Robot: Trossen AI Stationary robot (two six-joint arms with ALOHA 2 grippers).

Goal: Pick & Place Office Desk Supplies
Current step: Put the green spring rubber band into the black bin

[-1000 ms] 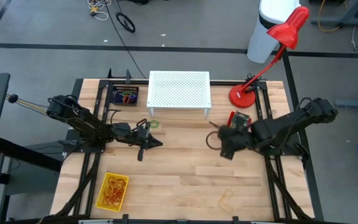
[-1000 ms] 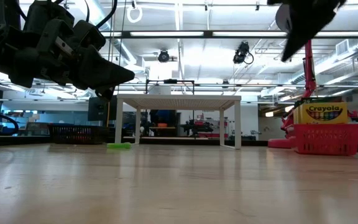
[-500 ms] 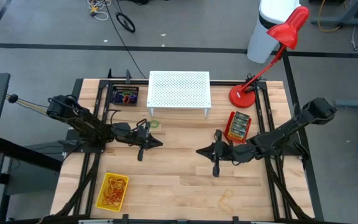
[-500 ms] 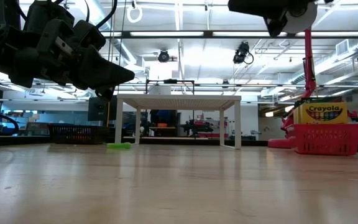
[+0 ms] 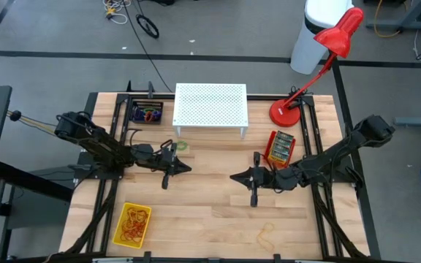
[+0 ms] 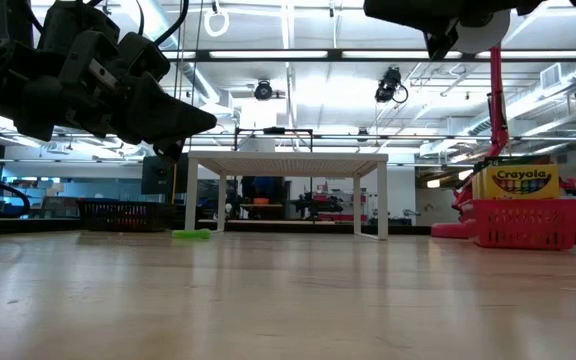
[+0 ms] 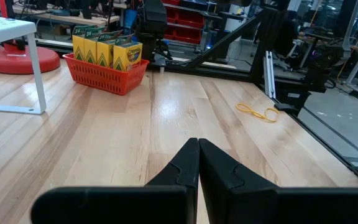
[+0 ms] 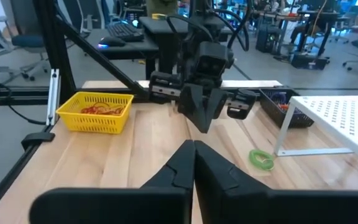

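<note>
Yellow-and-green crayon boxes (image 5: 281, 145) (image 7: 107, 51) (image 6: 514, 181) stand in a red basket (image 5: 272, 156). Coloured loops fill a black basket (image 5: 147, 114). A green loop (image 5: 180, 145) (image 8: 261, 160) lies flat on the wood before the stand. Reddish-tan rubber bands sit in a yellow basket (image 5: 132, 224) (image 8: 96, 112). One loose rubber band (image 5: 267, 234) (image 7: 258, 111) lies near the table's near edge. My left gripper (image 5: 188, 169) (image 7: 198, 149) is shut and empty above mid-table. My right gripper (image 5: 233, 177) (image 8: 194, 149) is also shut and empty, and it points at the left one.
A white perforated stand (image 5: 210, 104) stands at the far middle, and a red desk lamp (image 5: 289, 111) stands at the far right. Bare wood lies between and nearside of the two grippers. The left arm (image 6: 108, 95) and right arm (image 6: 438, 15) hang above the table.
My right gripper swung away from the red basket toward the table's left and near side. It levelled out and now points left, and it has held still for the last half second. The left arm stayed put.
</note>
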